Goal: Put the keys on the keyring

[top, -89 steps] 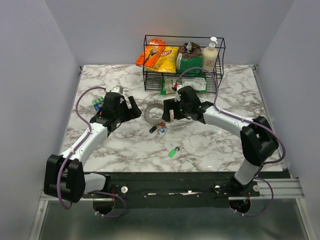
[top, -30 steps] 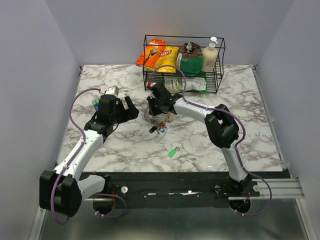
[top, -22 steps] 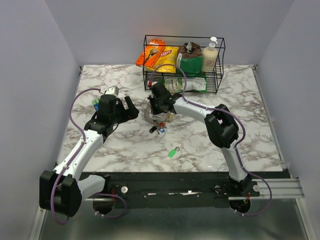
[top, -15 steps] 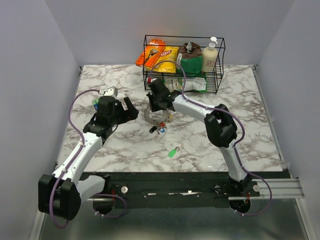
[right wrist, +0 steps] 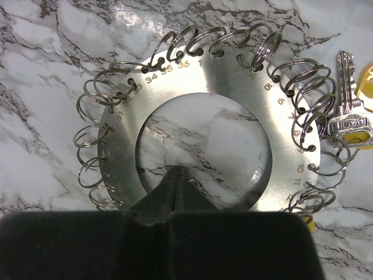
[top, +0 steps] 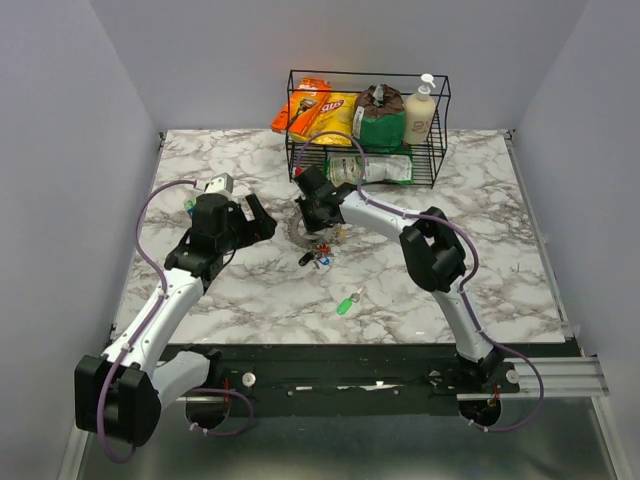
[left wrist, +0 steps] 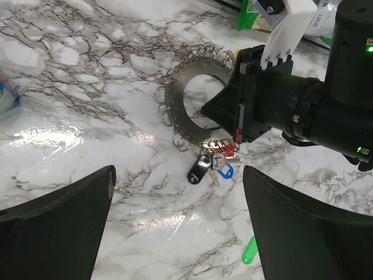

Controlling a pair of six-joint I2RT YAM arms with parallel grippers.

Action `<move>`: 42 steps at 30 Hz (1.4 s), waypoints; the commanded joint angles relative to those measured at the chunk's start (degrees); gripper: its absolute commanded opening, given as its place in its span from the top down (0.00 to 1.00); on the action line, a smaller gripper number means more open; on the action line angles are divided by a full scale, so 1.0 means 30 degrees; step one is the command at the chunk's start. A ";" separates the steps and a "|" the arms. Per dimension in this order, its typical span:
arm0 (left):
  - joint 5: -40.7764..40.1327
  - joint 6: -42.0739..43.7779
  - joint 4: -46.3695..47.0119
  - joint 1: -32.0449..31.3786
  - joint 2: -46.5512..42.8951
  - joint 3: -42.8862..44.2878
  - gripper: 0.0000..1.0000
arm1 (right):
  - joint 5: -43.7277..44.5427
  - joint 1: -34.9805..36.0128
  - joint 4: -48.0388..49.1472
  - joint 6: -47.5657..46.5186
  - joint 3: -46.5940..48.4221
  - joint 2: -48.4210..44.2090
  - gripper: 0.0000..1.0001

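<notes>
Pressed together into one black wedge: right fingers [right wrist: 173, 186], tip just over the near inner edge of the hole in the keyring [right wrist: 204, 76]. Metal pinched between them or not: cannot tell.

Keyring flat on the marble surface [top: 500, 250], a silvery disc with numbered holes and a fringe of wire loops all round its rim. Among the loops at one side, a silver key [right wrist: 344, 111] with a yellow head, up against the rim.

Just beside the keyring on its near side, in the left wrist view, a small bunch of keys [left wrist: 213, 163] with black, blue and red heads. Threaded on the loops or merely lying against them: hard to say. Farther toward the near edge, apart from the bunch, a lone green key [left wrist: 249, 251] on bare marble.

Spread wide and holding nothing: left fingers [top: 258, 216], over the surface to the left of the keyring and aimed at it.

At the back of the surface, a black wire basket [top: 440, 130] with snack bags [top: 330, 115] and a pump bottle [top: 420, 110], well apart from the keys.
</notes>
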 commanded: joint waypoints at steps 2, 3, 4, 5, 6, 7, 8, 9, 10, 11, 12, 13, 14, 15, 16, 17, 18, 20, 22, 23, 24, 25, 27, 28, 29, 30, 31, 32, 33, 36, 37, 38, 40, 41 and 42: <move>0.0230 -0.0136 0.0360 0.0036 -0.0514 -0.0264 0.01 | -0.0911 0.0161 -0.0965 -0.0366 0.0415 0.0633 0.99; 0.0201 -0.0165 0.0332 0.0036 -0.0485 -0.0293 0.01 | -0.1029 0.0133 -0.1023 -0.0396 0.0355 0.0634 0.99; 0.0201 -0.0194 0.0360 0.0036 -0.0484 -0.0352 0.01 | -0.1030 0.0219 -0.1139 -0.0367 0.0296 0.0634 0.99; 0.0230 -0.0195 0.0361 0.0036 -0.0455 -0.0352 0.01 | -0.1639 0.0249 -0.1169 -0.0628 0.0209 0.0634 0.99; 0.0230 -0.0195 0.0332 0.0036 -0.0513 -0.0352 0.01 | -0.1907 0.0307 -0.1228 -0.0717 -0.0024 0.0605 0.99; 0.0230 -0.0137 0.0273 0.0036 -0.0514 -0.0323 0.01 | -0.1938 0.0482 -0.1315 -0.0776 -0.0200 0.0575 0.99; 0.0027 -0.0078 0.0215 0.0036 -0.0514 -0.0323 0.01 | -0.1968 0.0542 -0.1316 -0.0806 -0.0347 0.0546 0.99; -0.0120 0.0010 0.0011 0.0036 -0.0543 -0.0294 0.01 | -0.2084 0.0629 -0.1316 -0.0951 -0.0494 0.0430 0.99; -0.0238 0.0097 -0.0049 0.0036 -0.0572 -0.0207 0.01 | -0.2143 0.0775 -0.1374 -0.1011 -0.0756 0.0342 0.99; -0.0413 0.0127 -0.0107 0.0036 -0.0601 -0.0177 0.01 | -0.2202 0.0864 -0.1375 -0.1011 -0.0875 0.0254 0.99; -0.0444 0.0186 -0.0224 0.0036 -0.0602 -0.0148 0.01 | -0.2376 0.0952 -0.1404 -0.1069 -0.1050 0.0137 0.99; -0.0444 0.0186 -0.0254 0.0036 -0.0631 -0.0118 0.01 | -0.2494 0.1127 -0.1375 -0.1099 -0.1284 -0.0096 0.99; -0.0444 0.0186 -0.0225 0.0036 -0.0660 -0.0118 0.01 | -0.2611 0.1215 -0.1375 -0.1157 -0.1373 -0.0244 0.99; -0.0444 0.0186 -0.0196 0.0036 -0.0689 -0.0147 0.01 | -0.2786 0.1332 -0.1404 -0.1216 -0.1432 -0.0332 0.99; -0.0473 0.0157 -0.0167 0.0036 -0.0718 -0.0205 0.01 | -0.2904 0.1565 -0.1404 -0.1245 -0.1520 -0.0565 0.99; -0.0473 0.0157 -0.0138 0.0036 -0.0690 -0.0206 0.01 | -0.3079 0.1655 -0.1404 -0.1275 -0.1695 -0.0655 0.99; -0.0560 0.0186 -0.0282 0.0036 -0.0689 -0.0206 0.01 | -0.3400 0.1743 -0.1433 -0.1275 -0.1812 -0.0800 0.99; -0.0649 0.0332 -0.0459 0.0036 -0.0631 -0.0089 0.01 | -0.3695 0.2065 -0.1492 -0.1275 -0.2337 -0.1238 0.99; -0.0911 0.0333 -0.0547 0.0036 -0.0689 -0.0059 0.01 | -0.4076 0.2327 -0.1463 -0.1246 -0.2778 -0.1591 0.99; -0.0942 0.0362 -0.0518 0.0036 -0.0718 -0.0059 0.01 | -0.4193 0.2417 -0.1463 -0.1188 -0.2983 -0.1941 0.99; -0.0971 0.0362 -0.0547 0.0036 -0.0777 -0.0059 0.01 | -0.4368 0.2446 -0.1463 -0.1100 -0.3478 -0.2119 0.99; -0.0971 0.0333 -0.0518 0.0036 -0.0835 -0.0030 0.01 | -0.4399 0.2563 -0.1376 -0.1041 -0.3686 -0.2294 0.99; -0.0971 0.0304 -0.0460 0.0036 -0.0894 -0.0059 0.01 | -0.4225 0.2593 -0.0996 -0.0779 -0.4649 -0.3140 0.99; -0.1000 0.0303 -0.0402 0.0036 -0.0924 -0.0146 0.01 | -0.3963 0.2593 -0.0298 -0.0661 -0.5090 -0.3523 0.99; -0.1030 0.0245 -0.0314 0.0036 -0.0953 -0.0205 0.01 | -0.3554 0.2622 0.0086 -0.0573 -0.5472 -0.3933 0.99; -0.1059 0.0216 -0.0197 0.0036 -0.0953 -0.0264 0.01 | -0.2680 0.2622 0.0409 -0.0282 -0.5766 -0.4720 0.99; -0.1030 0.0187 -0.0167 0.0036 -0.0895 -0.0264 0.01 | -0.2120 0.2593 0.0702 -0.0163 -0.6175 -0.5076 0.99; -0.0856 0.0186 -0.0196 0.0036 -0.0837 -0.0264 0.01 | -0.1592 0.2564 0.0763 -0.0075 -0.6295 -0.5369 0.99; -0.0767 0.0186 -0.0196 0.0036 -0.0749 -0.0264 0.01 | -0.0746 0.2593 0.0909 -0.0103 -0.6470 -0.5807 0.99; -0.0679 0.0128 -0.0138 0.0036 -0.0543 -0.0352 0.01 | 0.0284 0.2593 0.1699 -0.0190 -0.7173 -0.7302 0.99; -0.0649 0.0099 -0.0079 0.0036 -0.0456 -0.0439 0.01 | 0.0491 0.2564 0.2107 -0.0220 -0.7349 -0.8031 0.99; -0.0591 0.0069 -0.0079 0.0065 -0.0397 -0.0440 0.01 | 0.0725 0.2593 0.2257 -0.0191 -0.7757 -0.8357 0.99; -0.0444 0.0069 -0.0049 0.0036 -0.0222 -0.0499 0.01 | 0.1166 0.2564 0.2636 -0.0191 -0.8140 -0.8973 0.99; -0.0415 0.0040 -0.0049 0.0036 -0.0134 -0.0557 0.01 | 0.1283 0.2506 0.2697 -0.0162 -0.8461 -0.9411 0.99; -0.0415 0.0040 0.0009 0.0036 -0.0104 -0.0615 0.01 | 0.1371 0.2476 0.2785 -0.0104 -0.8667 -0.9647 0.99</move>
